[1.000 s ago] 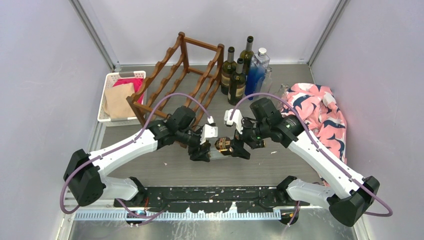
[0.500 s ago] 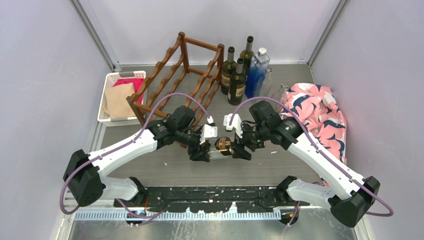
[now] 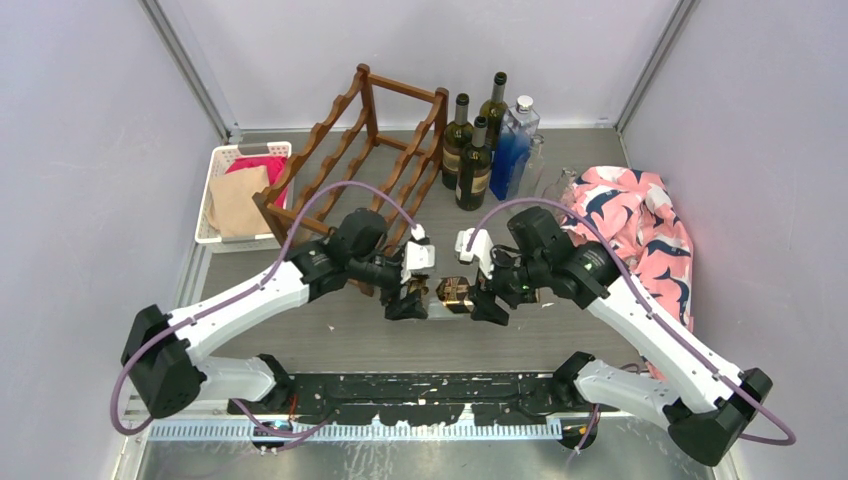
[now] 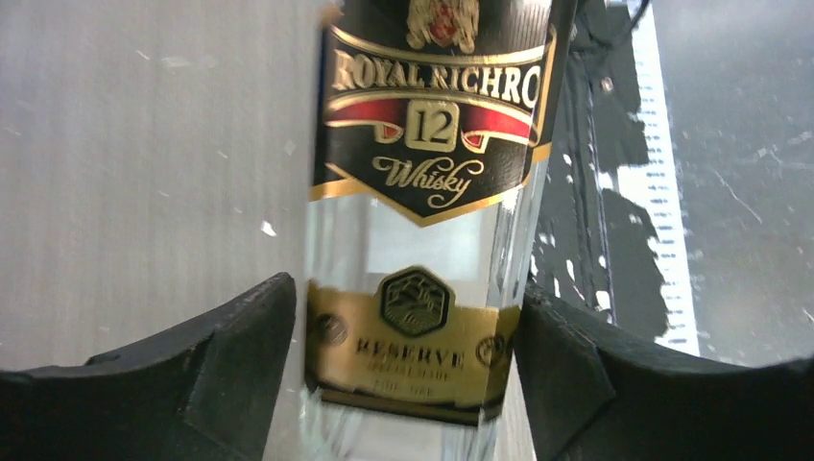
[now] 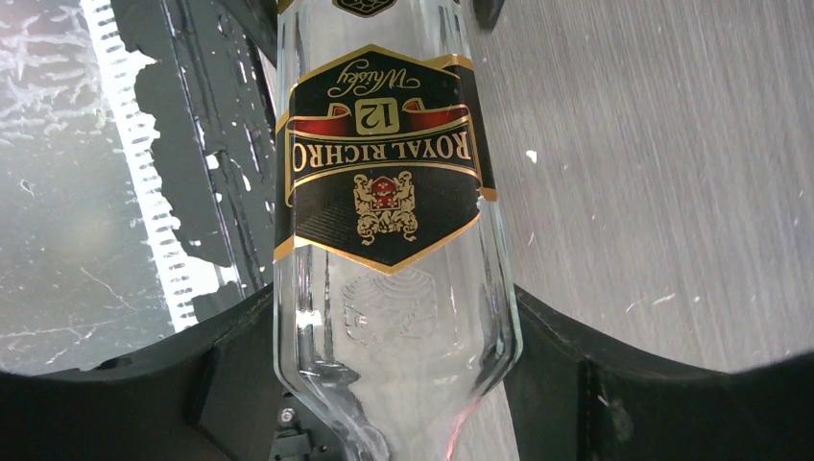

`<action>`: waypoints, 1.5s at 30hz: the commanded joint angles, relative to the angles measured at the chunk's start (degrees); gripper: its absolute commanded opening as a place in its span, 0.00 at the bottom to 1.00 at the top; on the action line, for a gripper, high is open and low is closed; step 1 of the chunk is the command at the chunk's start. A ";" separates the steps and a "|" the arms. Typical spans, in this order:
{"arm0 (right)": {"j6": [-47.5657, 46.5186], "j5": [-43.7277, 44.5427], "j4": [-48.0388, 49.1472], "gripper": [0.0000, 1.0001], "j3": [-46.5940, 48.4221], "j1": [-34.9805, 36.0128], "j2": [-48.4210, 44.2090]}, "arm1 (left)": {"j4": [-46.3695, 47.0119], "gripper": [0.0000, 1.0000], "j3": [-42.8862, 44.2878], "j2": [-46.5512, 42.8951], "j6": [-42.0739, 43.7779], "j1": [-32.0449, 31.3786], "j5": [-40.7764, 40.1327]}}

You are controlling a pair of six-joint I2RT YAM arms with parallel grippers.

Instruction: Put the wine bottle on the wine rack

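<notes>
Bridging left hand and right hand lies the bottle.

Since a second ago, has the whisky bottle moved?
Yes, slightly: the whisky bottle has shifted rightward, toward the floral cloth, judged against the wine rack.

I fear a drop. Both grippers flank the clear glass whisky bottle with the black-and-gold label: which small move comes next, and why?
Probably draw the left gripper back off the clear glass whisky bottle. The right gripper hugs both its sides, while a thin gap seems open beside one left finger, so the right could carry it to the reddish-brown wooden rack.
</notes>
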 commanded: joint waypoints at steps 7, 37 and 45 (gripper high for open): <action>10.22 5.76 5.62 0.01 -1.11 0.29 -8.34 | 8.84 0.93 2.99 -7.09 -3.30 0.27 -0.77; 26.59 32.51 56.70 0.01 -19.72 0.22 1.28 | -18.27 0.85 33.49 -0.01 -21.54 3.48 -41.81; 28.06 31.13 66.37 0.01 -21.43 0.22 7.68 | -17.19 0.77 35.39 3.32 -21.02 8.79 -39.38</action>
